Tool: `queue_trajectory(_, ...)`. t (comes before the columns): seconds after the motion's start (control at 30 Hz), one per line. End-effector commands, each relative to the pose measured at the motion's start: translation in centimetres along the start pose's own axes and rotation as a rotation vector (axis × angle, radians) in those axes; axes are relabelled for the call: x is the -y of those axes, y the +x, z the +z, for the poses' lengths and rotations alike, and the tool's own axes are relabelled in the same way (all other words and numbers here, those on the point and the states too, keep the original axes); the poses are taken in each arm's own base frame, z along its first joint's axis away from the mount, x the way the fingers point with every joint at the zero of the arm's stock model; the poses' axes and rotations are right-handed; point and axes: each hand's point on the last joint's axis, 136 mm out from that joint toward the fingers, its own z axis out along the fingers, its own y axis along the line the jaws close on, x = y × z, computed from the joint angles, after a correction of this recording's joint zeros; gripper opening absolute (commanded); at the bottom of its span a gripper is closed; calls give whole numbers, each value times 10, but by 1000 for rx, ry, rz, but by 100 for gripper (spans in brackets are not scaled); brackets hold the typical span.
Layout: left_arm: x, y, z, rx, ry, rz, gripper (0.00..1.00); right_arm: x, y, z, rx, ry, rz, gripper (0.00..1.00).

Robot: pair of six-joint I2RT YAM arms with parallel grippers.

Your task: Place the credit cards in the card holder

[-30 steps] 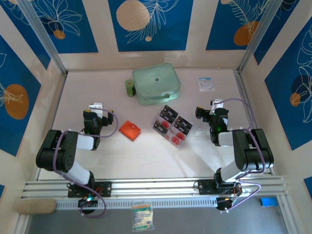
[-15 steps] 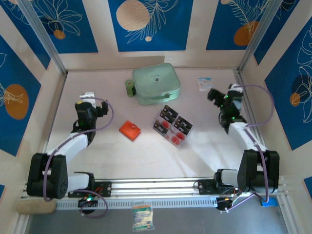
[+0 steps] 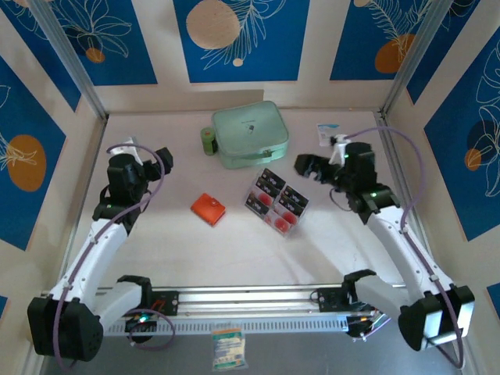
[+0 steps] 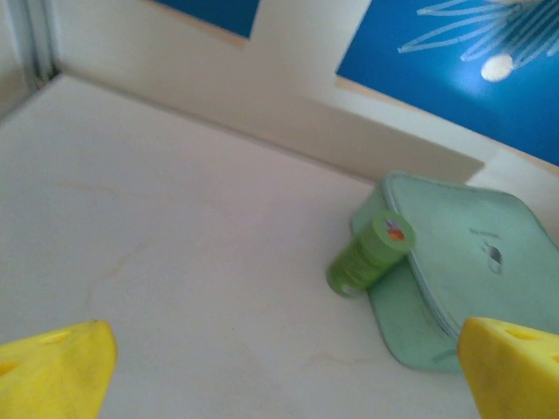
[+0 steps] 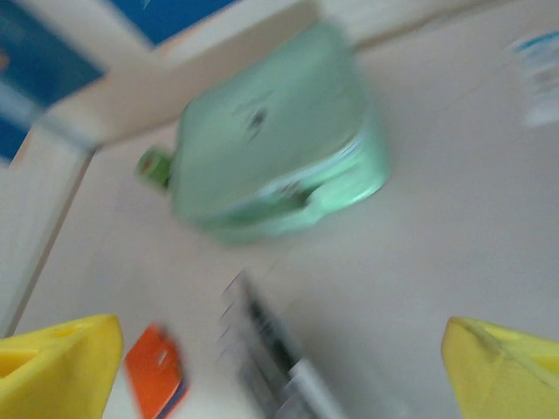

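Credit cards (image 3: pixel 277 201) sat grouped mid-surface (image 3: pixel 234 250), black with red. Orange card holder (image 3: pixel 208 208) lay at their 9 o'clock, apart from them. Left end effector (image 3: pixel 160 158) hung at the holder's 10 o'clock, fingers wide, holding nothing. Right end effector (image 3: pixel 306 166) was at the cards' 1 o'clock, also spread wide, empty. Mint case (image 3: pixel 250 134) sat at the cards' 11 o'clock.
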Motion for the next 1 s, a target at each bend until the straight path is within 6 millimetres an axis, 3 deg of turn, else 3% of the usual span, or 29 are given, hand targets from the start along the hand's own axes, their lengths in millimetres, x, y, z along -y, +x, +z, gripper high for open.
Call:
queue_trajectory(0.0, 14, 31, -6, -117, 65, -90, 100, -31, 75, 9, -231, -68, -10, 93)
queue_trajectory(0.2, 31, 45, -12, -162, 66, -7, 100, -62, 167, 42, -439, -58, -94, 90)
queue_trajectory(0.4, 34, 50, -13, -206, 43, 37, 100, -72, 222, 76, -552, -15, -134, 89)
queue_trajectory(0.63, 34, 55, -13, -229, 40, 39, 100, -62, 243, 106, -603, 69, -182, 89)
queue_trajectory(0.97, 35, 59, -15, -242, 42, 36, 100, -38, 234, 123, -559, 143, -157, 89)
